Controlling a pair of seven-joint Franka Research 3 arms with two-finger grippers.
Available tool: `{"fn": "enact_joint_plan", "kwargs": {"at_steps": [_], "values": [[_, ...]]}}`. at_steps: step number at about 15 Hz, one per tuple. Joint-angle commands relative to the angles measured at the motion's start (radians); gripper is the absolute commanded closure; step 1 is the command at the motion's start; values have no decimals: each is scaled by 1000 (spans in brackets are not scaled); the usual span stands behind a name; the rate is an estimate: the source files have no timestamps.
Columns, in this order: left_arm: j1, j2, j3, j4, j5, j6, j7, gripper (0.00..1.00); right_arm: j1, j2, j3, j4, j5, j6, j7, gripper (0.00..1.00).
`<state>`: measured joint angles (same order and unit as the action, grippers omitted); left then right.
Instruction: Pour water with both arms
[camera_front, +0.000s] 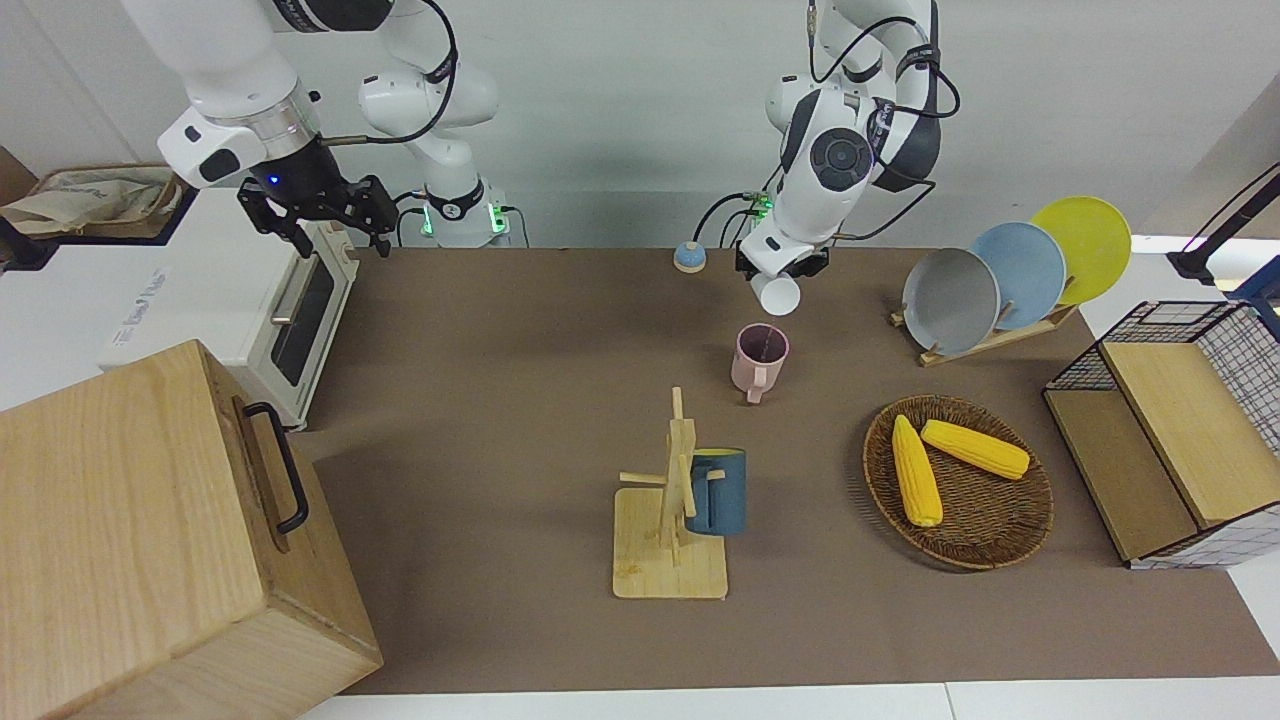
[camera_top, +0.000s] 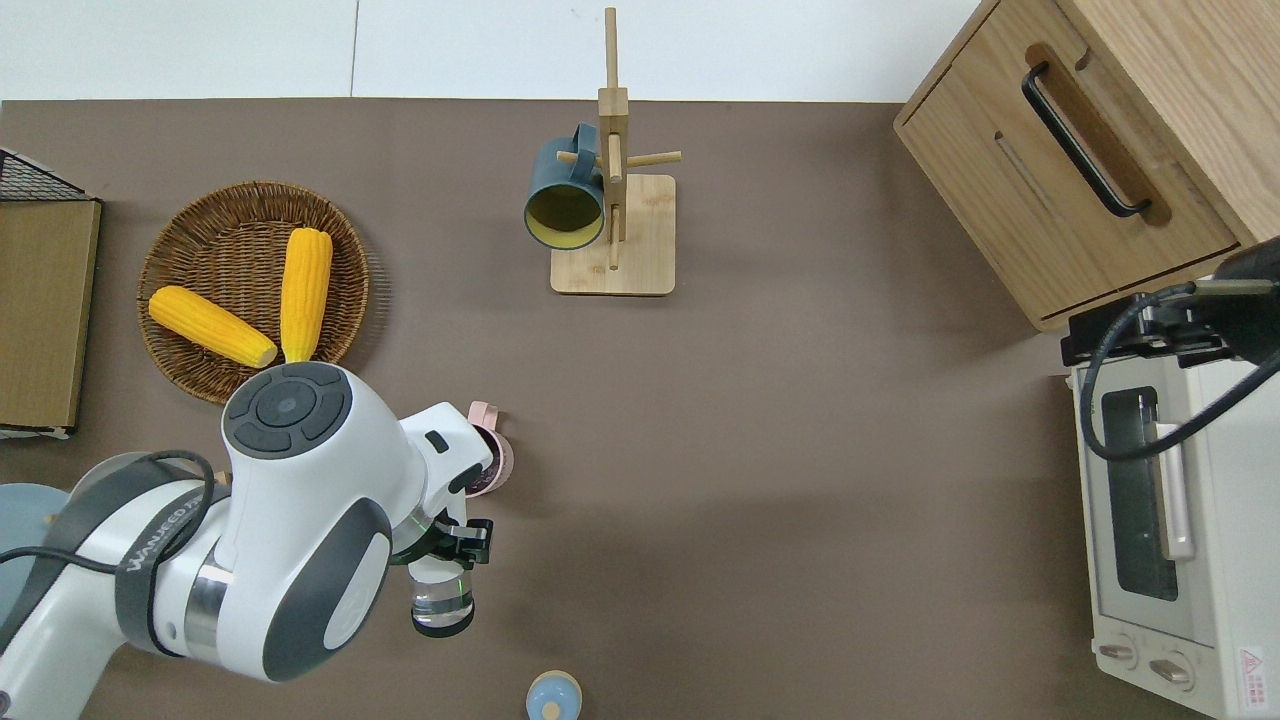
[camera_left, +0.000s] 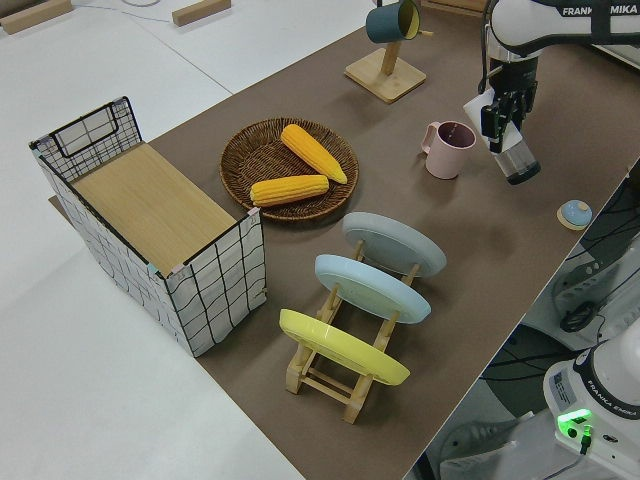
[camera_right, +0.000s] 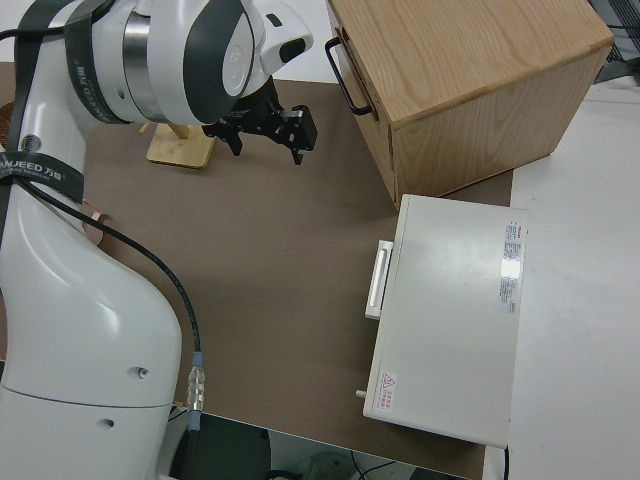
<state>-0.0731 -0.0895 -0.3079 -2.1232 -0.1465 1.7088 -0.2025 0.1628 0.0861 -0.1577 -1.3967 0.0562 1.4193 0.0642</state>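
Observation:
My left gripper (camera_front: 786, 266) (camera_top: 452, 545) (camera_left: 504, 112) is shut on a white-and-clear container with a dark end, which hangs slightly tilted below the fingers. The container is over the brown table, a little nearer to the robots than the pink mug (camera_front: 760, 358) (camera_top: 492, 465) (camera_left: 448, 148). That mug stands upright on the table, partly hidden by the arm in the overhead view. I cannot tell whether the container holds water. The right arm is parked, its gripper (camera_front: 322, 218) (camera_right: 268, 132) open and holding nothing.
A small blue knob (camera_front: 689, 257) lies near the robots. A wooden mug rack (camera_front: 668, 545) carries a dark blue mug (camera_front: 718, 490). Toward the left arm's end: wicker basket (camera_front: 990, 535) with two corn cobs, plate rack (camera_front: 1000, 275), wire crate (camera_front: 1180, 420). Toward the right arm's end: toaster oven (camera_front: 290, 300), wooden cabinet (camera_front: 150, 540).

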Motion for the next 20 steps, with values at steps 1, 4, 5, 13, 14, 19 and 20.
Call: {"fn": "enact_joint_plan", "kwargs": {"at_steps": [1, 4, 5, 13, 14, 19, 20], "values": [[-10, -12, 3, 28, 18, -41, -25, 1000, -3, -14, 0, -13, 4, 7, -6, 11], [-10, -25, 1, 13, 19, -26, -23, 1000, -3, -14, 0, -13, 4, 7, -7, 11], [-11, -33, 1, 5, 19, -20, -21, 1000, -2, -14, 1, -13, 4, 7, -7, 11], [-31, -237, -17, -282, 16, 348, -6, 1000, -3, -14, 0, -13, 4, 7, -6, 11], [-31, -237, -17, -284, 16, 353, -6, 1000, -3, -14, 0, -13, 4, 7, -7, 11], [-30, -237, -17, -285, 16, 368, -8, 1000, -3, -14, 0, -13, 4, 7, -7, 11], [-30, -239, -17, -288, 16, 380, -8, 1000, -3, -14, 0, -13, 4, 7, -6, 11]]}}
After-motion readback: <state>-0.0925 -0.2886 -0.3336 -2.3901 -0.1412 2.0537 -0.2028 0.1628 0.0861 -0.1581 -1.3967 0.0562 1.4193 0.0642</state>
